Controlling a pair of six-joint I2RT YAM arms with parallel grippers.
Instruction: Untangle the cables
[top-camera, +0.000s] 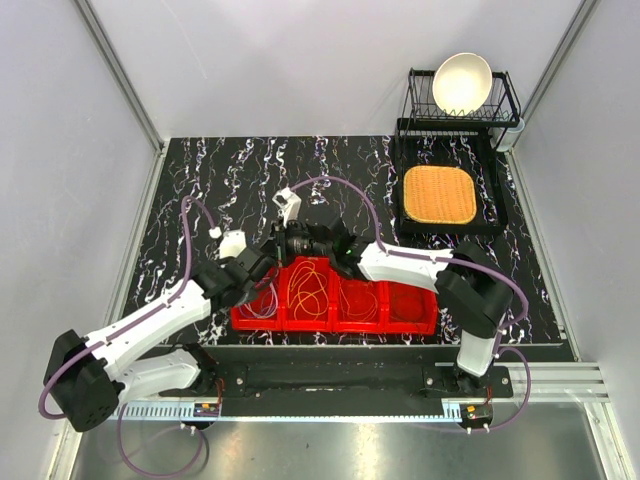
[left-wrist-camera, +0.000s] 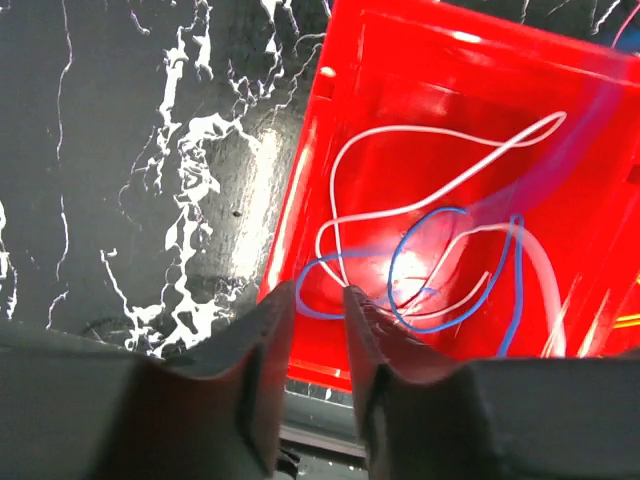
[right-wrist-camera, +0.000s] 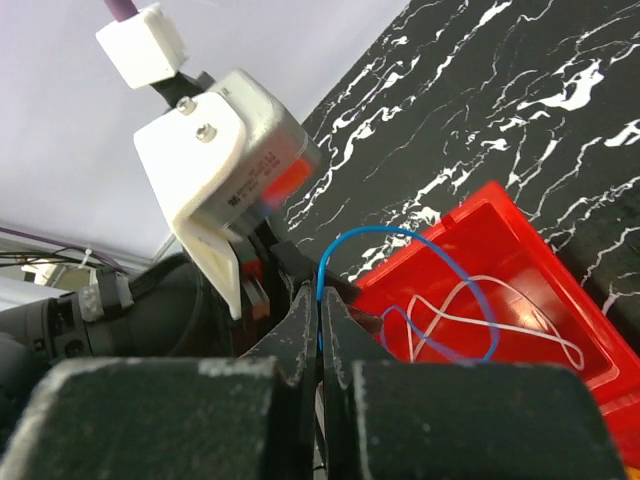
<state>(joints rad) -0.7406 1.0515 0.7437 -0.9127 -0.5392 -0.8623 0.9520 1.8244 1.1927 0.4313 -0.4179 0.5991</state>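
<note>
the right gripper (right-wrist-camera: 320, 305) is pinched shut on the blue cable (right-wrist-camera: 400, 235), holding a loop of it raised above the left end compartment of the red tray (right-wrist-camera: 530, 235), while the left gripper (left-wrist-camera: 315, 295) hovers over the same compartment, jaws a little apart with nothing seen between them. the rest of the blue cable lies looped through the white cable (left-wrist-camera: 440, 135) on the compartment floor; orange and yellow cables (top-camera: 310, 285) sit coiled in the next compartment. the step looks like drawing blue free of white, so next the left gripper should probably pin the white cable while the right pulls away.
</note>
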